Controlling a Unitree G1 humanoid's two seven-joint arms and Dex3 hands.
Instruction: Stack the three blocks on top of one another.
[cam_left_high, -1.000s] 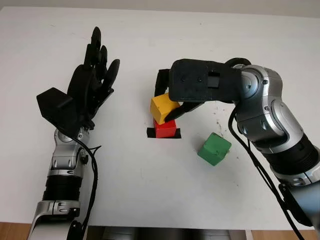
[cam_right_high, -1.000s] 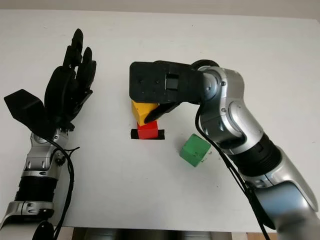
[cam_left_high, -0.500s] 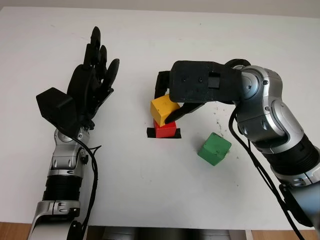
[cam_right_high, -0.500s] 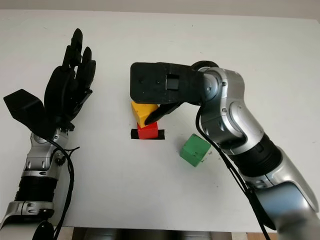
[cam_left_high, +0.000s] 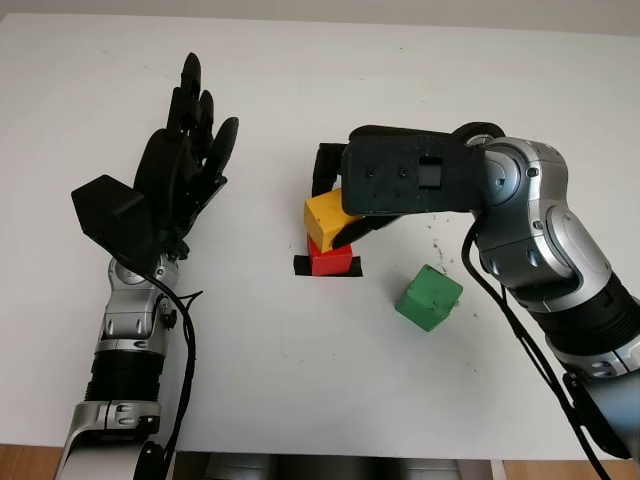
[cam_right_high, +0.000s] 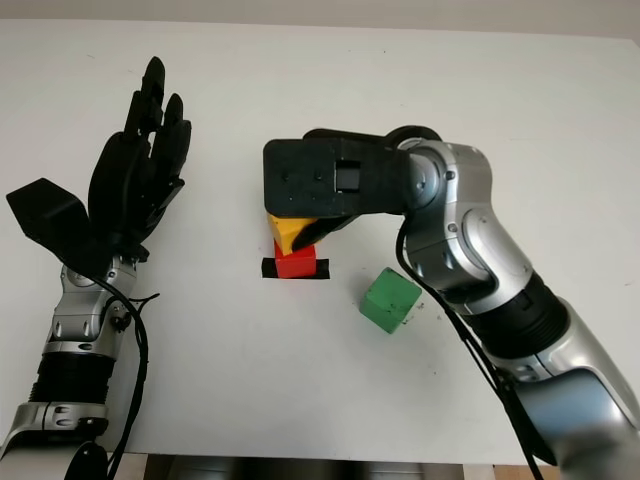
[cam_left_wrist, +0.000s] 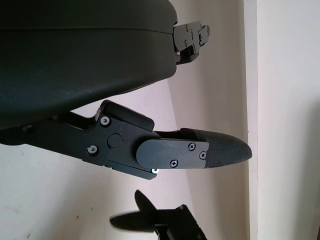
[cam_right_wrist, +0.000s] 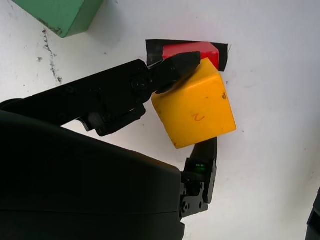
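A red block (cam_left_high: 330, 260) sits on a black tape mark (cam_left_high: 300, 266) in the middle of the white table (cam_left_high: 300, 380). Just above and a little behind it my right hand (cam_left_high: 335, 205) is starting to open around a yellow block (cam_left_high: 325, 220), which hangs tilted with its lower edge close over the red block. The right wrist view shows the yellow block (cam_right_wrist: 195, 112) between fingers (cam_right_wrist: 175, 67), the red block (cam_right_wrist: 192, 50) beyond it. A green block (cam_left_high: 429, 297) lies on the table to the right of the red one. My left hand (cam_left_high: 185, 165) is raised open at the left.
The green block (cam_right_high: 390, 300) lies close beside my right forearm (cam_left_high: 540, 250). White table surface stretches in front of the blocks and behind them.
My right hand has begun to open around the yellow block, still close over the red block. The left hand and the green block have not moved.
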